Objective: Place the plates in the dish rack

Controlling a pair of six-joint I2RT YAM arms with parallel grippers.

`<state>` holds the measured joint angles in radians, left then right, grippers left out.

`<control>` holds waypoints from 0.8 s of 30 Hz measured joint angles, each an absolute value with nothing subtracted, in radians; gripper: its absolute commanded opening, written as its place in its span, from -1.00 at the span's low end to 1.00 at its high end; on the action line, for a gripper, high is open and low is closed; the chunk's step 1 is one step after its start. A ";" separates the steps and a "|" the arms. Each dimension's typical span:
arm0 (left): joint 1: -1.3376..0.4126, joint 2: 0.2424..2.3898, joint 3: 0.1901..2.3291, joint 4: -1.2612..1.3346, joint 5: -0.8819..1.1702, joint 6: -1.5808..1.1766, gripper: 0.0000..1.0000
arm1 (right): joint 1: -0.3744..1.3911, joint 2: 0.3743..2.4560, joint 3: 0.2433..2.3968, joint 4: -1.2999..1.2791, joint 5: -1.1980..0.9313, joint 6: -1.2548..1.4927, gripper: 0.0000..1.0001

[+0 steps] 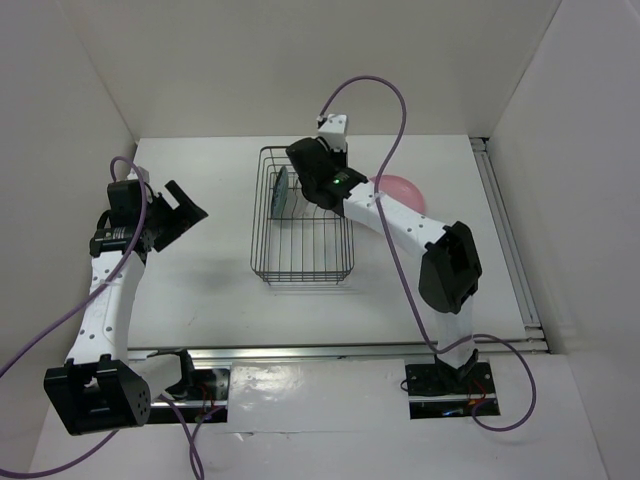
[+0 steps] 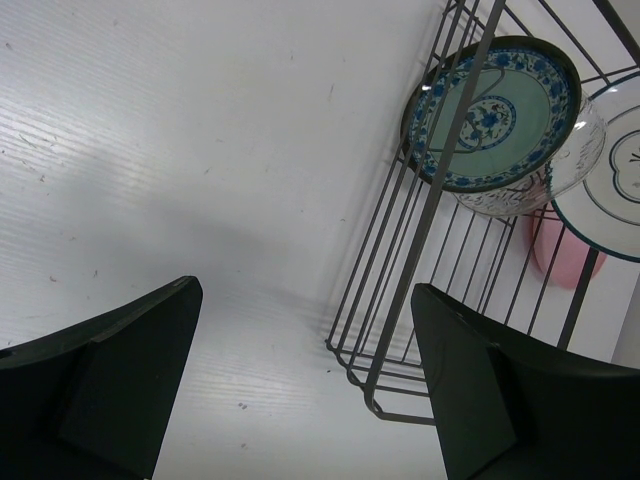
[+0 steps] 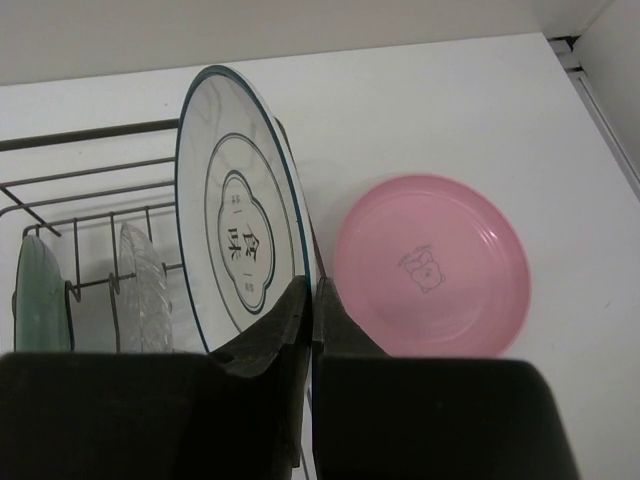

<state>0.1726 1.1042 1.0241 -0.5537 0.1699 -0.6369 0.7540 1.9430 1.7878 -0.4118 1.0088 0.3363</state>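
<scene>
Right fingers [image 3: 292,318] are clamped on the lower rim of the white plate [image 3: 240,240], which stands on edge, its faces turned sideways, at the right edge of the dish rack [image 3: 90,135]. Left of them, the teal-green plate [image 3: 40,295] and the glass plate [image 3: 140,285] stand upright inside the rack. Just right of them, the pink plate [image 3: 430,265] lies flat on the worktop [image 3: 450,110]. Left fingers [image 2: 120,380] gape wide beside the rack's outer wall.

A white counter [image 1: 200,290] is carrying a rectangular dark-wire dish rack [image 1: 300,262] and, toward its right edge, a round pink plate [image 1: 402,187].
</scene>
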 measured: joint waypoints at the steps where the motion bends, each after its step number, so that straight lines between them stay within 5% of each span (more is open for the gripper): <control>1: 0.173 1.104 1.024 -0.554 0.170 -0.637 1.00 | 0.754 1.952 1.788 -0.412 1.009 0.340 -1.00; 24: 0.173 1.104 1.024 -0.554 0.170 -0.637 1.00 | 0.779 2.022 1.816 -0.412 0.992 0.377 -0.75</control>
<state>0.1726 1.1042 1.0241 -0.5537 0.1703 -0.6369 0.7792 2.0224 1.8160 -0.4118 0.9916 0.3767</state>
